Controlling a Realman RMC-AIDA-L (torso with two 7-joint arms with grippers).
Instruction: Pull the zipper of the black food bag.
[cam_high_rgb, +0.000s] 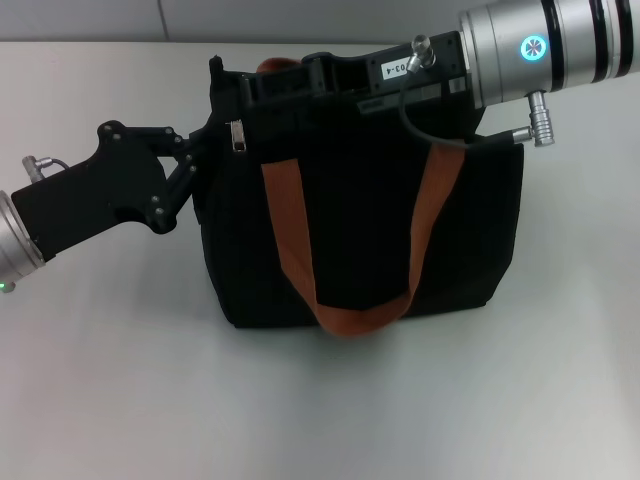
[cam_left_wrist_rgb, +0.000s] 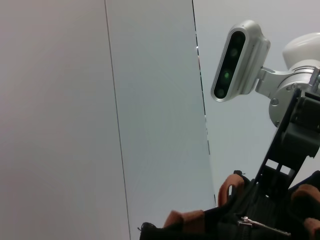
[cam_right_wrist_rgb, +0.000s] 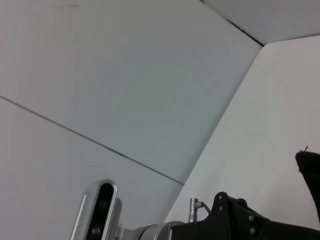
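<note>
Table (cam_high_rgb: 120, 400), pale and matte, fills the head view. On it, centre frame, stands the bag (cam_high_rgb: 360, 230), upright, w/ an orange strap (cam_high_rgb: 345, 318) looping down its front face; a 2nd strap end peeks at top centre behind the arm.

Right arm comes in from upper right, silver forearm then black wrist lying along the bag's top edge. Right gripper (cam_high_rgb: 262, 82) sits at the top left corner of the bag, over the zip track. Its fingers merge w/ the black fabric, so can't tell if jaws are clenched or released.

Left gripper (cam_high_rgb: 205, 150) enters from lower left of frame, linkage angled up, tips pressed at the bag's upper left side. Looks like it's pinching fabric there, black on black again: jaws are closed on it.

Zipper (cam_high_rgb: 238, 135): small silver tab hanging at upper left of the bag, just below the top edge, between the two grippers. In left wrist view it shows at bottom right (cam_left_wrist_rgb: 262, 226), lying along the track.

Risks, imo: bag is soft and freestanding, so a pull along the track w/o a firm hold on the corner would drag or tip the whole thing instead of running the slider. Tab is tiny; a slightly off pinch slips, or catches fabric and jams
</note>
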